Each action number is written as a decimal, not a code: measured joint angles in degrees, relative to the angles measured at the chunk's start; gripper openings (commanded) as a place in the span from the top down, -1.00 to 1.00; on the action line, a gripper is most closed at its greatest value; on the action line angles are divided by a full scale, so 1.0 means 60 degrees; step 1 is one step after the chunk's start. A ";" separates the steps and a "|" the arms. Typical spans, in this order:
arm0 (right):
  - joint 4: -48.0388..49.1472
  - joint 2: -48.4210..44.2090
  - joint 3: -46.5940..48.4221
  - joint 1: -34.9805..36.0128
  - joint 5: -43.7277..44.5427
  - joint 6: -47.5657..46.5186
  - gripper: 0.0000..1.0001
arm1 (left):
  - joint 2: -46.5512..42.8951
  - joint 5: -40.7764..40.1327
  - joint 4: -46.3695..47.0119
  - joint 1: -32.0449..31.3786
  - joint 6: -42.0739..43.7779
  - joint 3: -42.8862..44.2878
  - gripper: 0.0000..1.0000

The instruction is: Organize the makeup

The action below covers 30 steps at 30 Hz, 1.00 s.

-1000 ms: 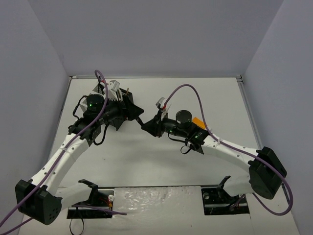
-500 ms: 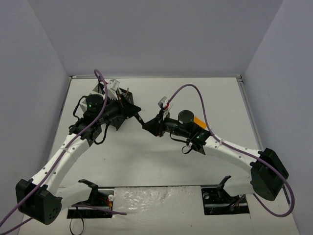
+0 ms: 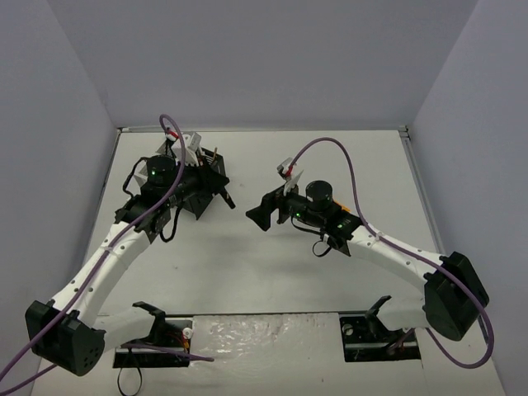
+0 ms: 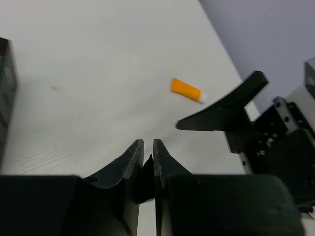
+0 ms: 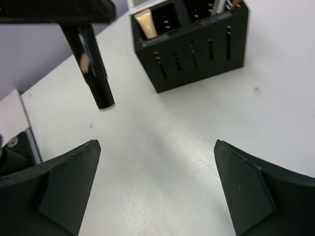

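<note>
Soft, even light from overhead keeps the white matte counter (image 3: pixel 247 272) bright, with only faint, diffuse shadows beneath the white robot arms (image 3: pixel 115 247). Close to its wrist lens, the left tool (image 4: pixel 147 143) looms dark and soft-edged, while the glossy black cylindrical pencil (image 5: pixel 96 73) looks slightly blurred with a pale highlight.

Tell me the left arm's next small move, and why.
Probably swing the black pencil over the black organizer and lower it into a compartment: the left gripper is shut on it, and the right gripper is open and clear of it.
</note>
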 measured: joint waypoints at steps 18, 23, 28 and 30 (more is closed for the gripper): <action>-0.2338 -0.1766 -0.0404 -0.1119 0.3139 -0.0605 -0.98 | 0.3285 -0.3993 0.1692 0.2105 0.2214 0.1170 1.00; -0.2722 -0.1901 -0.0607 -0.1174 0.3624 -0.0638 -0.98 | 0.4131 -0.4113 0.2329 0.2162 0.2503 0.0989 1.00; -0.3001 -0.2041 -0.0634 -0.1309 0.4230 -0.0584 -0.98 | 0.4331 -0.4369 0.2855 0.2162 0.2758 0.0689 0.96; -0.3122 -0.2048 -0.0634 -0.1383 0.4392 -0.0524 -0.98 | 0.4407 -0.4477 0.3015 0.2162 0.2846 0.0657 0.90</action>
